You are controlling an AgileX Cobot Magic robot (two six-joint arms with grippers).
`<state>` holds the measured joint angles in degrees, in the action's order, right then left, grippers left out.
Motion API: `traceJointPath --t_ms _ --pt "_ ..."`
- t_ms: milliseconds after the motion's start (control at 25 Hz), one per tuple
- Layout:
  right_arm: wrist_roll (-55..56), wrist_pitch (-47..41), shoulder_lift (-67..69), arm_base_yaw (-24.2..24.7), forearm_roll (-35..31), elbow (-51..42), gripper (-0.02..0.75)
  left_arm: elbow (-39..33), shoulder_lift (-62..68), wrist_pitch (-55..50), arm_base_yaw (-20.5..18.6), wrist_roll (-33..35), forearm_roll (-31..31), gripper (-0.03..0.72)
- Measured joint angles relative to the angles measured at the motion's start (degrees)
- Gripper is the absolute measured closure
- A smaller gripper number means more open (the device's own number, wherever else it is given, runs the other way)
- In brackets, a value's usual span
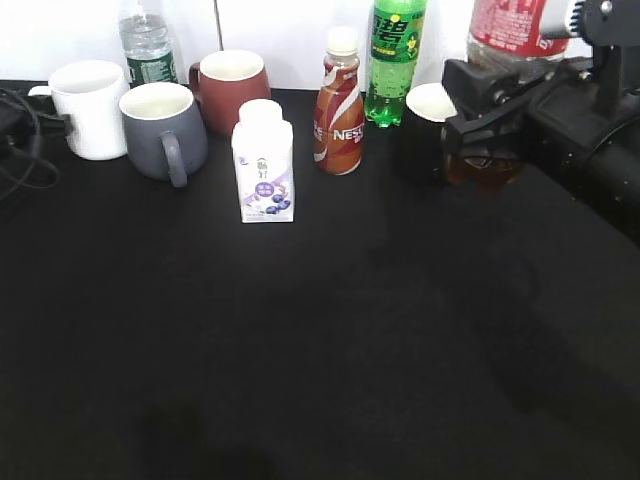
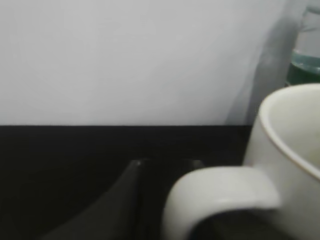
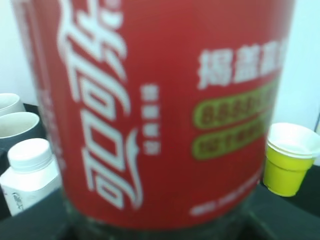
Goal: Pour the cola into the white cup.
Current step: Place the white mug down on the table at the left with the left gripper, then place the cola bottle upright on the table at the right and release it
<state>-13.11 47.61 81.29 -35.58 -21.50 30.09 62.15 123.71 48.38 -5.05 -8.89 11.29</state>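
On the black bench (image 1: 320, 380), my right end effector (image 1: 485, 125) is clamped on the cola (image 1: 515, 30) at the far right, upright, presumably about to set it back down. The white cup (image 1: 88, 105) stands at the far left; my left end effector sits beside its handle, and I cannot tell whether it is apart. The red label carries white script; a brown bottle (image 1: 338, 120) reads "Nes".
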Motion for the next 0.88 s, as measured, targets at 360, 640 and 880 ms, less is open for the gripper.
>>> traceJointPath --t_ms 360,640,880 --pt "0.56 0.74 0.27 17.25 2.24 0.00 0.344 -24.69 -24.97 -1.03 3.80 -0.15 2.79 0.337" --pt "10.71 12.98 22.86 25.20 11.76 9.20 0.344 -28.16 -51.00 -21.36 15.24 -0.15 3.07 0.337" --pt "18.57 13.03 38.99 30.74 27.54 25.50 0.344 -28.16 -55.64 -26.32 15.50 -0.17 3.13 0.337"
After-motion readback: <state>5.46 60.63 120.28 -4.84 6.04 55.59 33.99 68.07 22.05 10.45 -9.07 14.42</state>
